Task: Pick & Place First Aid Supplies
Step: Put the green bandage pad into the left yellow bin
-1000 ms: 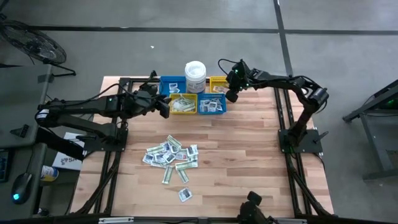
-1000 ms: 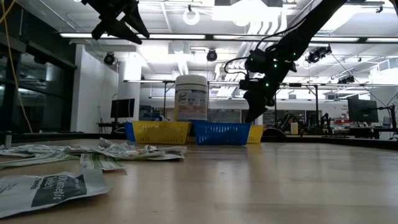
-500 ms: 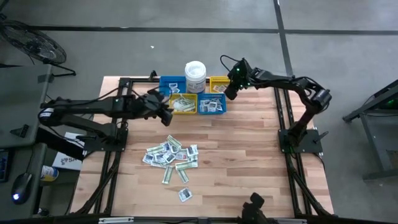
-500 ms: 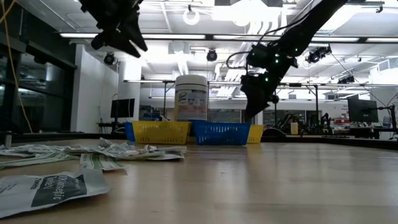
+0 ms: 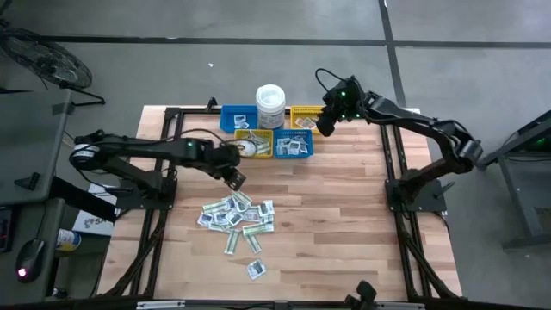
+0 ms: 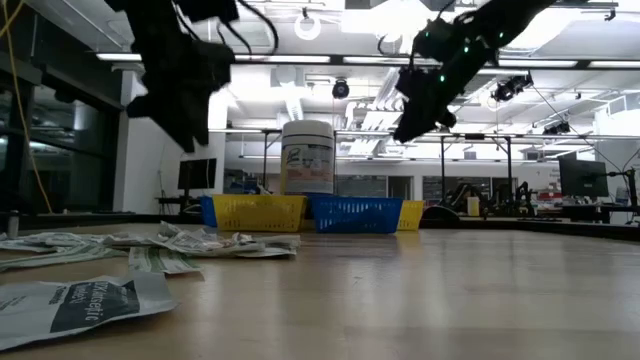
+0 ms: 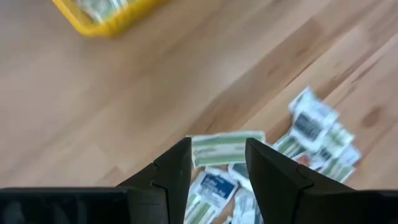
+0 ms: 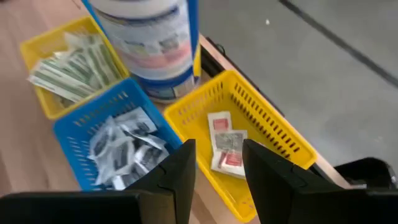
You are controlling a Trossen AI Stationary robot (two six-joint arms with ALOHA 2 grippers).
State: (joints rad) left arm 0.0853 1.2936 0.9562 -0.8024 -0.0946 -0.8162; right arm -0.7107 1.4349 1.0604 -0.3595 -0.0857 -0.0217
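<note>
Left gripper [image 5: 236,178] swung toward scattered packets [image 5: 237,216], fingers apart; right gripper [image 5: 327,126] parted, empty.

Small flat paper packets [image 5: 237,215], loose on the wood.
White squares and green-white strips lie overlapping, just below the left gripper [image 5: 234,179].

surface: wooden plank table [image 5: 344,215] | back edge: white lidded tub [image 5: 270,105] among blue and yellow bins [image 5: 255,143], touching one another | centre-left: loose heap of first aid supplies [image 5: 237,215], white squares and green-white strips | one packet [image 5: 256,269] apart, nearer the front edge
</note>
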